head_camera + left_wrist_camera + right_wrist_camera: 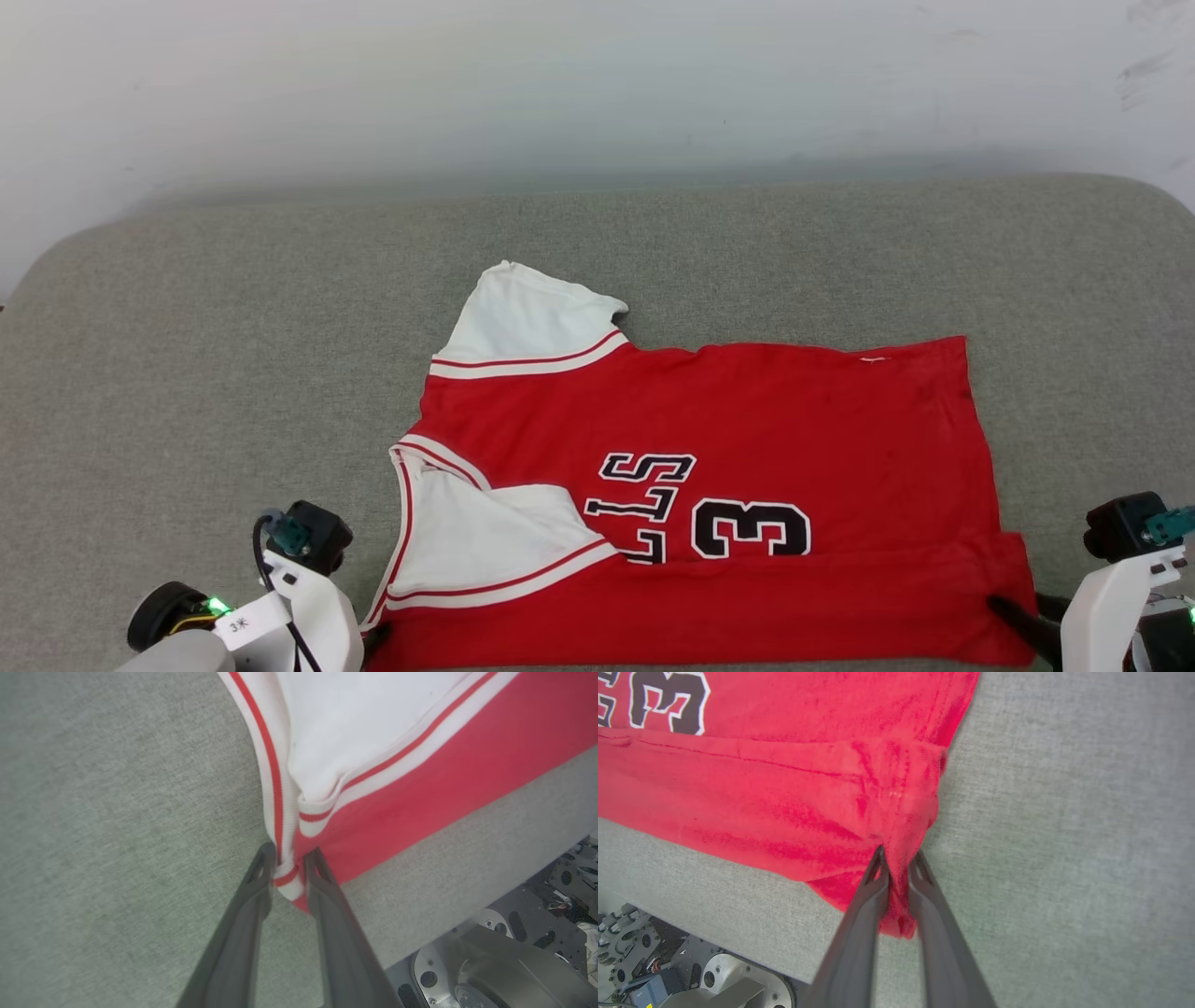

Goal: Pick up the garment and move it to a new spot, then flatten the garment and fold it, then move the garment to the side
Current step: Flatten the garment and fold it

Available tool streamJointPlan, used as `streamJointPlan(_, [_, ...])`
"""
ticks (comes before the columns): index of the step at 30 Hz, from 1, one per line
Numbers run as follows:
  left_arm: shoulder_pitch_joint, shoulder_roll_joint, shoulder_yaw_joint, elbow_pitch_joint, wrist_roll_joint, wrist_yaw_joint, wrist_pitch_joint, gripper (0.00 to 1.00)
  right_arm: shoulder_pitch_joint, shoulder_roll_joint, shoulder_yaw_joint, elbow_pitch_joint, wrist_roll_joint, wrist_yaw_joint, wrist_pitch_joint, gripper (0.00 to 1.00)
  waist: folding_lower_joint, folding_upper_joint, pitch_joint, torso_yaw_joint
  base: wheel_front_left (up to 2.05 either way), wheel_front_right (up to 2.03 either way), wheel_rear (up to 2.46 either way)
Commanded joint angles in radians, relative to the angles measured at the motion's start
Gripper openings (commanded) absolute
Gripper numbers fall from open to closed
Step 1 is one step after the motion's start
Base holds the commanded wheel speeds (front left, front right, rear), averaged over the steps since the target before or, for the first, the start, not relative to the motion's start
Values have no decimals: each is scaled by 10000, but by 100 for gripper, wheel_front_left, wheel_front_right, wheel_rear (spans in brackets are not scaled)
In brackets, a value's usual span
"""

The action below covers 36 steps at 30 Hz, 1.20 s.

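The garment point(747, 420) is a red jersey with white sleeves, lying sideways on the grey padded surface with its neck to the left and its hem to the right. Its near edge is folded up in a red band that covers part of the black lettering and sits just below the "3". My left gripper point(375, 638) is opening at the garment's near left corner, with striped trim point(286, 877) between its fingers. My right gripper point(1008, 611) is opening at the near right corner, where bunched red cloth point(896, 812) rises from between the fingers.
The grey padded surface point(187, 373) extends wide on both sides of the garment, and a white wall point(597, 84) stands behind it. Its front edge lies just below both grippers, with the robot's metal base point(490, 961) beneath.
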Motion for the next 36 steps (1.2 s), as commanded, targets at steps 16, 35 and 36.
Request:
streamJointPlan(16, [-1506,278,996,-117,1081,479,-1716,100,-175,1065,-2073,-348,-1959,-12,-4052,100,0,-1,-325,-222,0,0,0])
streamJointPlan(35, [-6239,-927,1418,2544,1006,-832,373,100,715,3226,-4272,-4066,-4811,-12,-4111,100,0,-1,1925,-1430,0,0,0])
streamJointPlan(36, [-6499,-1007,1372,2758,931,-911,736,100,689,3264,-4273,-4187,-4859,-12,-4049,100,0,-1,2057,-1482,0,0,0])
